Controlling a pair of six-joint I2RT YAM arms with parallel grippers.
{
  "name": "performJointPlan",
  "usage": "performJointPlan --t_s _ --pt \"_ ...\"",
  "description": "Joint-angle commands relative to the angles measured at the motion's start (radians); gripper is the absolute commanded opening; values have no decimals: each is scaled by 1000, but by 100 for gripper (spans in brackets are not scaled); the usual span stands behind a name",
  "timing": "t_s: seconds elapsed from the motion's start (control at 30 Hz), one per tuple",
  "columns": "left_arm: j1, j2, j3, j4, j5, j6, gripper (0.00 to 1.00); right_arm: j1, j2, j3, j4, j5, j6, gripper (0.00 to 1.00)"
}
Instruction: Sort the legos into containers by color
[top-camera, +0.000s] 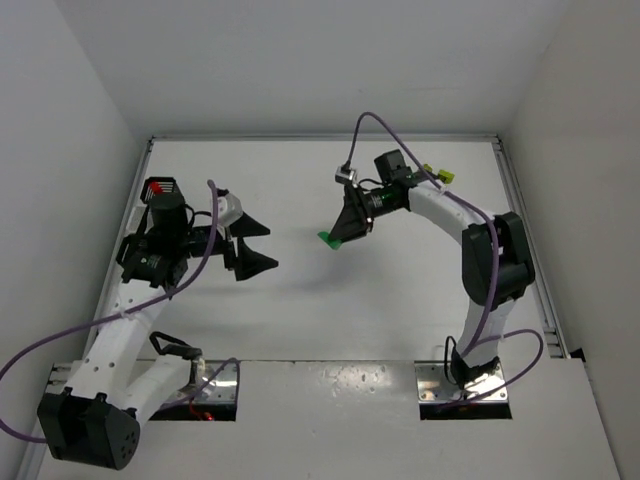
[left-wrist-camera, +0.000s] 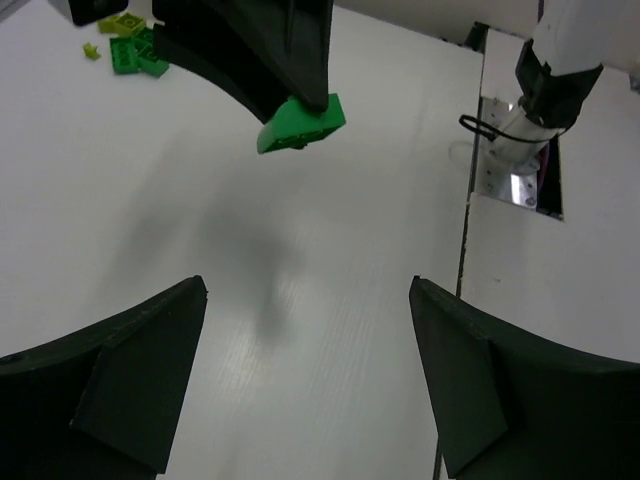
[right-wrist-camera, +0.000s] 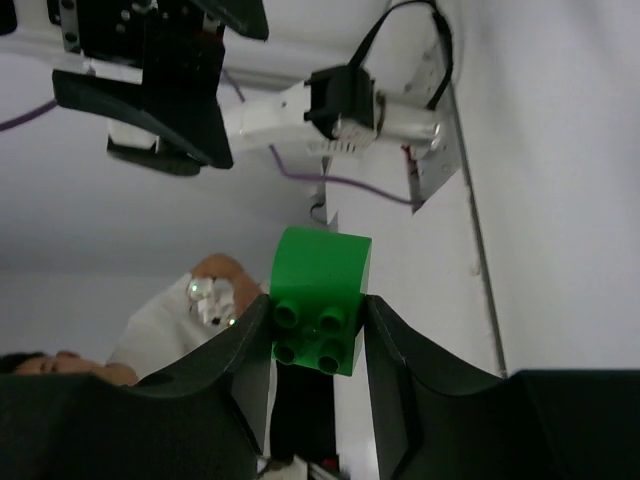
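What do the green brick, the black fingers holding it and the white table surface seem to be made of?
The green brick: hard moulded plastic, smooth with a soft sheen, with round studs on one face. The fingers: probably matte black plastic, as they look dull and faceted, without glare. The table surface: perhaps a white ribbed plastic sheet. Faint parallel lines show, but this is uncertain.

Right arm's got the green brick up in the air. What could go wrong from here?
1. The right gripper pinches the green brick only near one end, and much of it sticks out past the fingertips, so it may slip and drop.
2. The open left gripper faces it from nearby, so the arms could clash if either swings across.
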Motion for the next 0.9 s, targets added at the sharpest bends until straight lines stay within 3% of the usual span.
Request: performJointPlan --t_s 0.0,0.3,0.87 --pt "-49 -5 -10 23 41 186 88 54 -79 -59 250 -187 193 10" --pt "-163 14 11 -51 10 447 85 163 -88 -96 377 -197 324 10" --pt "-264 43 39 -60 -17 506 70 277 -16 -47 387 -207 344 10"
